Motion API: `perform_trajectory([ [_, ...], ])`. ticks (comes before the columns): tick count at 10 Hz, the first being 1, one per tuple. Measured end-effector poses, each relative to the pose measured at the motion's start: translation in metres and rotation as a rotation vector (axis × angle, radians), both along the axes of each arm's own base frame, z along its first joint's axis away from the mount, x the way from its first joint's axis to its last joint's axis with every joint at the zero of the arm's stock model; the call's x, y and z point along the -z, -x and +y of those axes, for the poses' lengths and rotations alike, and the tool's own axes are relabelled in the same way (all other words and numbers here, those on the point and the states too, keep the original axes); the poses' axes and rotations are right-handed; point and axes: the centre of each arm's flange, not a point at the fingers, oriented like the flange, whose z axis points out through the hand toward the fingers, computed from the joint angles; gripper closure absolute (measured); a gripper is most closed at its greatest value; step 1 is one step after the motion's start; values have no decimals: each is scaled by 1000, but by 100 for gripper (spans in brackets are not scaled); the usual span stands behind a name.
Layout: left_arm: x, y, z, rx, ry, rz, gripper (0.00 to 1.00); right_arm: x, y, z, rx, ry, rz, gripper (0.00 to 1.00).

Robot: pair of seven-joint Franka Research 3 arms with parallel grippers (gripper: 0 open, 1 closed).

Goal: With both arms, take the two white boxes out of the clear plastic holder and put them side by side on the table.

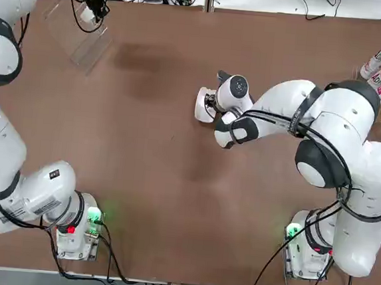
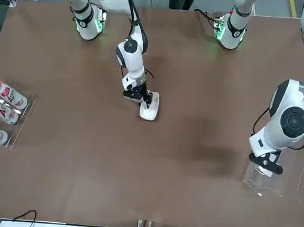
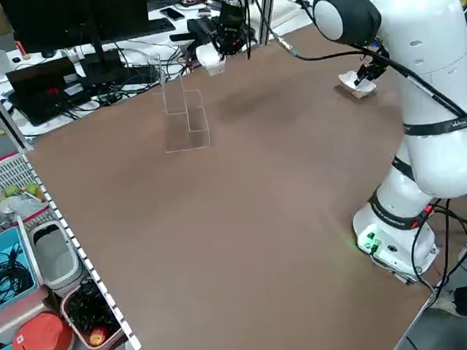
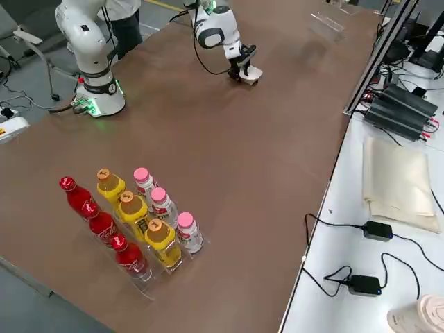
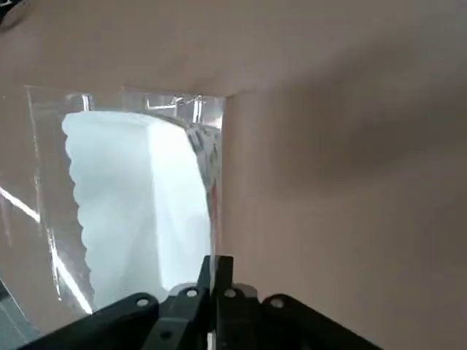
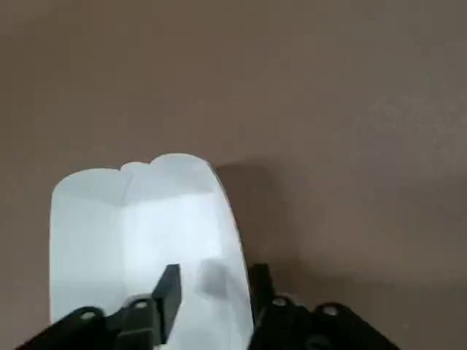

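White boxes: one sits mid-surface w/ our right claw closing on its edge; other is pinched in our left claw, above clear holder. Next, we judge: close right, bring 2nd box alongside.

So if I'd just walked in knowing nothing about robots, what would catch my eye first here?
Probably the right gripper near the middle of the brown table, its fingers closing on a small white box that sits on the tabletop. Next, the left gripper at the far left corner, holding a second white box above the clear plastic holder. Colourful bottles stand in rows at the table's right edge.
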Motion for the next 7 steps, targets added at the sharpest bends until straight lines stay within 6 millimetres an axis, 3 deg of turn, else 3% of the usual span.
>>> perform_trajectory([
  [1,-1,2,-6,-9,7,5,98,-1,0,2,7,-5,0,58],
  [3,-1,4,-8,-27,23,12,98,-2,0,3,11,-8,-2,88],
  [4,-1,4,-8,-29,25,14,98,-3,-1,3,13,-9,-4,98],
  [7,-1,4,-8,-30,26,14,98,-15,-21,-8,46,-13,-34,98],
])
